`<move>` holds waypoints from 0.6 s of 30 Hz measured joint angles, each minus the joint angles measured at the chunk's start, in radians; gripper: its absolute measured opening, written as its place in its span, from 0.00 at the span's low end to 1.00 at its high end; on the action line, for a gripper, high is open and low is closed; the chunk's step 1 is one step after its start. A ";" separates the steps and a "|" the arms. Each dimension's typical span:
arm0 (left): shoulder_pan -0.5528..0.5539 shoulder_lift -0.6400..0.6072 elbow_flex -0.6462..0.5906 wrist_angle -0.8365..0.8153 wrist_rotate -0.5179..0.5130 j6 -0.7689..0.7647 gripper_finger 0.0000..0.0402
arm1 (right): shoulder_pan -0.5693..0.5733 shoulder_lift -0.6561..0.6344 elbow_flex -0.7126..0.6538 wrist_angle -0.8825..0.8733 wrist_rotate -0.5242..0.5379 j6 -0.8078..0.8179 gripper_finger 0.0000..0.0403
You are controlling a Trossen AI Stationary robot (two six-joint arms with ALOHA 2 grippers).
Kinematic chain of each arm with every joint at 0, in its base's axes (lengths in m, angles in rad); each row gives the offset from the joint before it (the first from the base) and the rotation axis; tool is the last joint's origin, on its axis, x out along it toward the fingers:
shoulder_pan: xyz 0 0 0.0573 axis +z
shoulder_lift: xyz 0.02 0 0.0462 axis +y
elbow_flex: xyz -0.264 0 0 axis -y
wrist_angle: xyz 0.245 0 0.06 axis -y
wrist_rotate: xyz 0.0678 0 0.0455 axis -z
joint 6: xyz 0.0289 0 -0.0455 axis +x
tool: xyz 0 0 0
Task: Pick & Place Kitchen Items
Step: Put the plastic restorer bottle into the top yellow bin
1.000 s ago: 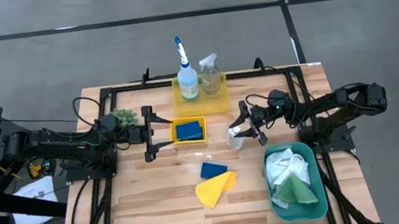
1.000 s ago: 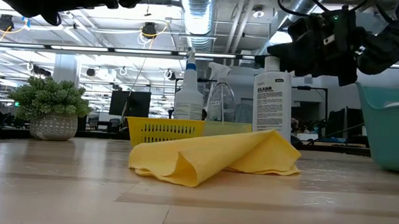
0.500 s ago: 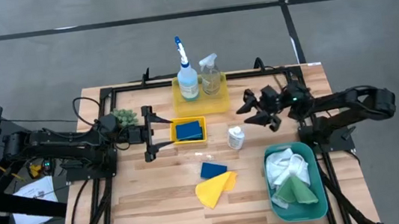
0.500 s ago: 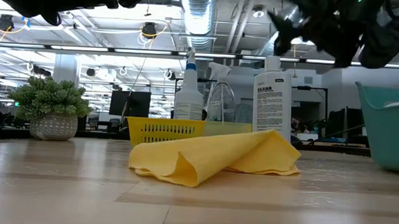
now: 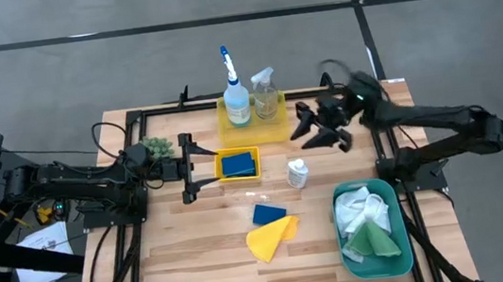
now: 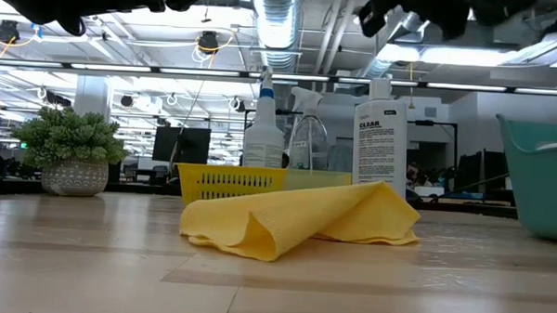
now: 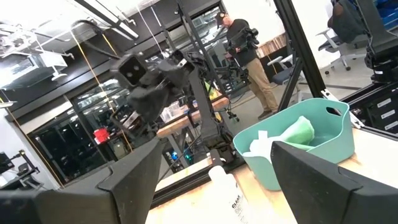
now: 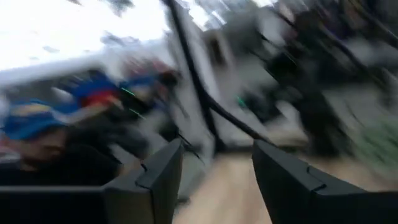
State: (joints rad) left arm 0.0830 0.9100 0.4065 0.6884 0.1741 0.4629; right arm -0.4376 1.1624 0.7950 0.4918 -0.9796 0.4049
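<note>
From the left we see our left gripper spread wide and empty beside the tray holding a blue sponge. The small white bottle stands alone mid-table. Above it our right gripper hovers, fingers parted, holding nothing.

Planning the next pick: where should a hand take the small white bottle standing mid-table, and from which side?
Probably around the body of the small white bottle, coming from the right. It stands upright and alone on the table, its straight sides are free all round, and the right hand is open nearby.
</note>
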 joint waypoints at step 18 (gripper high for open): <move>0.000 0.000 0.000 0.000 0.000 0.000 0.74 | 0.258 0.177 0.621 -1.535 0.755 -0.345 0.46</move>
State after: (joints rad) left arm 0.0832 0.9100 0.4065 0.6884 0.1741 0.4633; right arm -0.1792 1.3390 1.4162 -1.0435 -0.2241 0.0596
